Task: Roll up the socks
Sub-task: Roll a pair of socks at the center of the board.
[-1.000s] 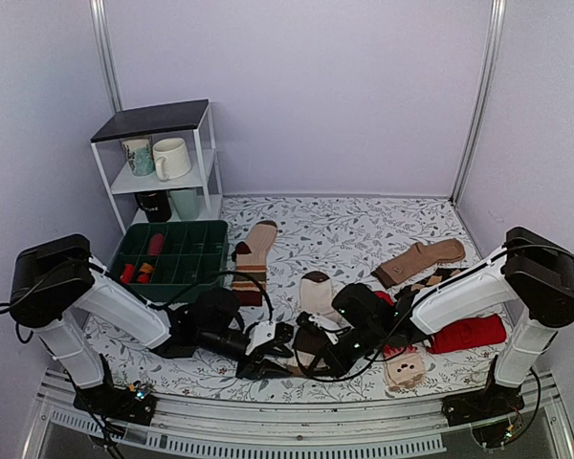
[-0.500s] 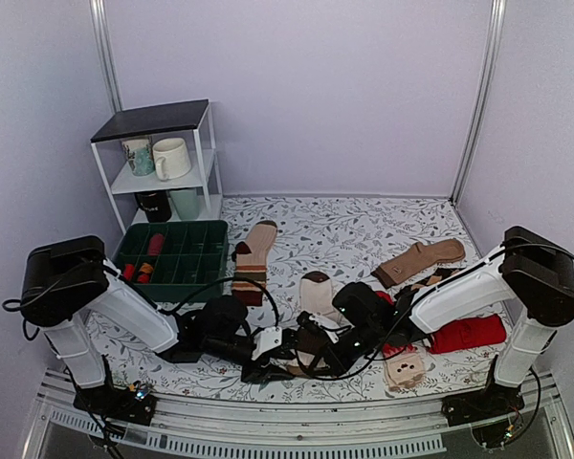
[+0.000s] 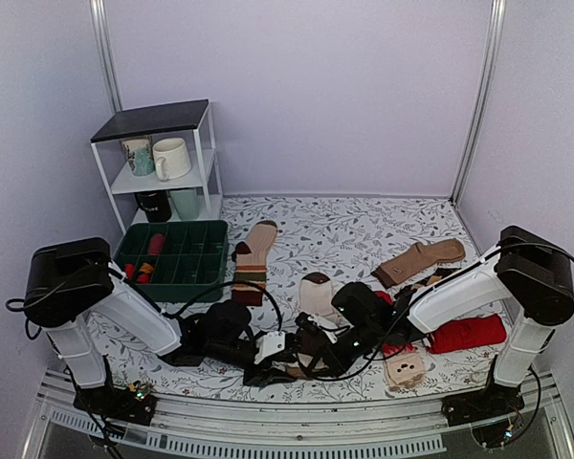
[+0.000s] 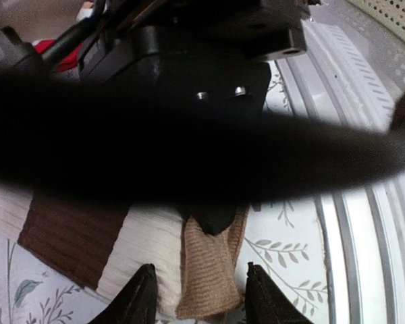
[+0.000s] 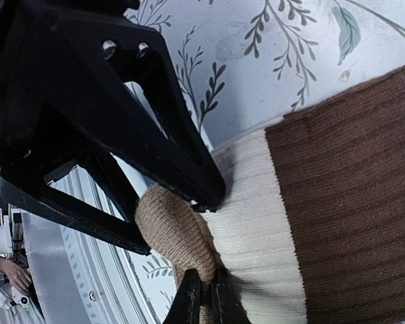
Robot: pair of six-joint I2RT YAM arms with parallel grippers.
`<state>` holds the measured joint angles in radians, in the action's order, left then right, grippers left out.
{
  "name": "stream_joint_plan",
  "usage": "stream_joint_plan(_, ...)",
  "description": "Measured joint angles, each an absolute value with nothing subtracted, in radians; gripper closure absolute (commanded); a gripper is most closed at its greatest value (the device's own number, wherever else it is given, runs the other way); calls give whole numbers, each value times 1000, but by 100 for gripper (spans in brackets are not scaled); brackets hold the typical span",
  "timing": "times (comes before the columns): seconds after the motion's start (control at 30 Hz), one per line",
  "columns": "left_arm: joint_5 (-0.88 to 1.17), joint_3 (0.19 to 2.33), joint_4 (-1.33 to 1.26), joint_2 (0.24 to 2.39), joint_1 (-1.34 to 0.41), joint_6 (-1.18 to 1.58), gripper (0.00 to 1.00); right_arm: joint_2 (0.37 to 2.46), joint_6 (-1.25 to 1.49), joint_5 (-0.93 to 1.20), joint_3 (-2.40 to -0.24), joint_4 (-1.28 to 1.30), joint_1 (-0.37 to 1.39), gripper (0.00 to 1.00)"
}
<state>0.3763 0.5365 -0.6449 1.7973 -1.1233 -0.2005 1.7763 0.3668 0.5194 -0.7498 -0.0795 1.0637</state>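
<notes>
The sock [image 3: 317, 295] lies at the near middle of the table, brown toe pointing away. Its tan cuff [image 5: 174, 233], cream part [image 5: 256, 223] and dark brown band [image 5: 351, 196] show in the right wrist view. My right gripper [image 5: 206, 302] is shut on the tan cuff and holds it in a fold. My left gripper [image 4: 202, 300] is open, with one finger on each side of the same tan cuff [image 4: 209, 270], not closed on it. In the top view the left gripper [image 3: 271, 356] and right gripper [image 3: 306, 346] meet at the sock's near end, which they hide.
A green compartment tray [image 3: 187, 237] and a white shelf [image 3: 206, 153] with mugs stand at the back left. A striped tan sock [image 3: 254, 251], a brown sock [image 3: 421, 258], red socks [image 3: 469, 333] and a small patterned sock [image 3: 405, 369] lie around. A metal rail [image 4: 364, 223] runs along the near edge.
My left gripper has come down beside the right gripper, and now straddles the sock's cuff. The right gripper has stayed put, holding the cuff.
</notes>
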Motion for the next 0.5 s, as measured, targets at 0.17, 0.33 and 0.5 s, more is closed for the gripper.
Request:
stream_joint_plan(0.17, 377, 499, -657, 1772, -1129, -193, 49, 1784, 369, 535, -750, -90, 1063, 100)
stream_joint_plan(0.33, 375, 488, -678, 1771, -1131, -192, 47, 1787, 371, 545, -750, -93, 1059, 100)
stream_joint_plan(0.5, 362, 481, -698, 1771, -1133, -199, 46, 1792, 371, 558, -751, -95, 1054, 100)
